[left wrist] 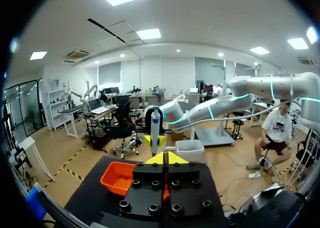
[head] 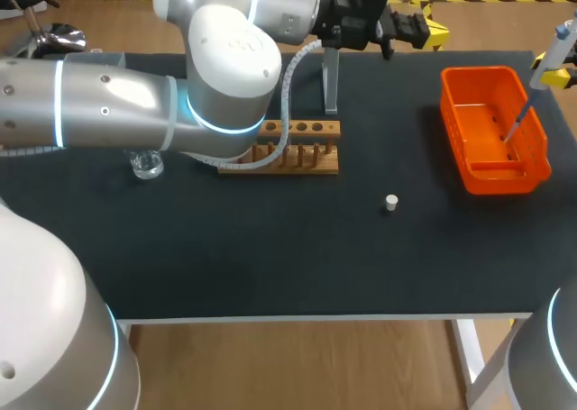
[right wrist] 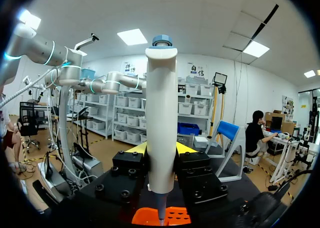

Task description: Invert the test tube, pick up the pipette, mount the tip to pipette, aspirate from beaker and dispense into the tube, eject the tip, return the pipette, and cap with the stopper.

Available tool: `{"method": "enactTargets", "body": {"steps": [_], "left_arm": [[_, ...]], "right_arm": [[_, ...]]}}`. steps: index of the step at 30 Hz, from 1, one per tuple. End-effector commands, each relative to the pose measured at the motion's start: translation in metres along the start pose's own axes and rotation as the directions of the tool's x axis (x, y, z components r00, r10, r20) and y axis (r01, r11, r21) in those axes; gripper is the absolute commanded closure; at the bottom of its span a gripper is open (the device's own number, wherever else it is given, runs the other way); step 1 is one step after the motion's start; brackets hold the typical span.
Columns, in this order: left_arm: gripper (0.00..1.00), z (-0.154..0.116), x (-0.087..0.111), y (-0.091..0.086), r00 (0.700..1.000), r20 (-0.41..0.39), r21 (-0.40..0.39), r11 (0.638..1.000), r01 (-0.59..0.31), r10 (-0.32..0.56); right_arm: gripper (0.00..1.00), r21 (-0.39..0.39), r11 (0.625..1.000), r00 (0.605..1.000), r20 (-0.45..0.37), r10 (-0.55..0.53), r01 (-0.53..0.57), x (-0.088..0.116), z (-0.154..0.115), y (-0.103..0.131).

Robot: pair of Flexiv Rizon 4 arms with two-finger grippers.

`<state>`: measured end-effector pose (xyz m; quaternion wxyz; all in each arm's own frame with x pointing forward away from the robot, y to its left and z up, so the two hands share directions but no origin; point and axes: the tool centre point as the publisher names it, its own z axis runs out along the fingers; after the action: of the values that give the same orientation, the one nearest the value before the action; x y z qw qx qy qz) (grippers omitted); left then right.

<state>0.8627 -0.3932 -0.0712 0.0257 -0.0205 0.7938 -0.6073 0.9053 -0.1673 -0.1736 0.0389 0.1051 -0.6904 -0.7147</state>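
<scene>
A glass beaker (head: 145,165) stands left of the wooden rack (head: 297,149). Behind the rack and to its right, the left gripper (left wrist: 166,158) hangs clenched on nothing. A white stopper (head: 390,203) lies right of the rack, towards the front. Far right of the rack, the right gripper (right wrist: 161,150) grasps the pipette (right wrist: 161,112), its tip over an orange bin (head: 478,72)
</scene>
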Motion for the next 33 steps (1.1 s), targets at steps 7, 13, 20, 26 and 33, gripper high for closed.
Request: {"method": "enactTargets", "body": {"steps": [7,13,20,26,33], "left_arm": [[1.0,0.045,-0.001,-0.013,0.999,0.02,0.032,0.999,0.034,-0.035],[1.0,0.075,0.0,-0.021,0.996,0.054,0.043,0.996,0.073,-0.076],[1.0,0.105,-0.003,-0.028,0.989,0.097,0.047,0.993,0.105,-0.109],[1.0,0.122,-0.01,-0.033,0.986,0.117,0.043,0.993,0.111,-0.115],[1.0,0.122,-0.01,-0.033,0.986,0.117,0.043,0.993,0.111,-0.115]], "right_arm": [[1.0,0.002,1.0,1.0,-0.003,0.0,0.0,-0.001,-0.001,0.0],[1.0,0.002,1.0,1.0,-0.003,0.0,0.0,-0.001,-0.001,0.0],[1.0,0.002,1.0,1.0,-0.003,0.0,0.0,-0.001,-0.001,0.0],[1.0,0.002,1.0,1.0,-0.003,0.0,0.0,-0.001,-0.001,0.0],[1.0,0.002,1.0,1.0,-0.003,0.0,0.0,-0.001,-0.001,0.0]]}}
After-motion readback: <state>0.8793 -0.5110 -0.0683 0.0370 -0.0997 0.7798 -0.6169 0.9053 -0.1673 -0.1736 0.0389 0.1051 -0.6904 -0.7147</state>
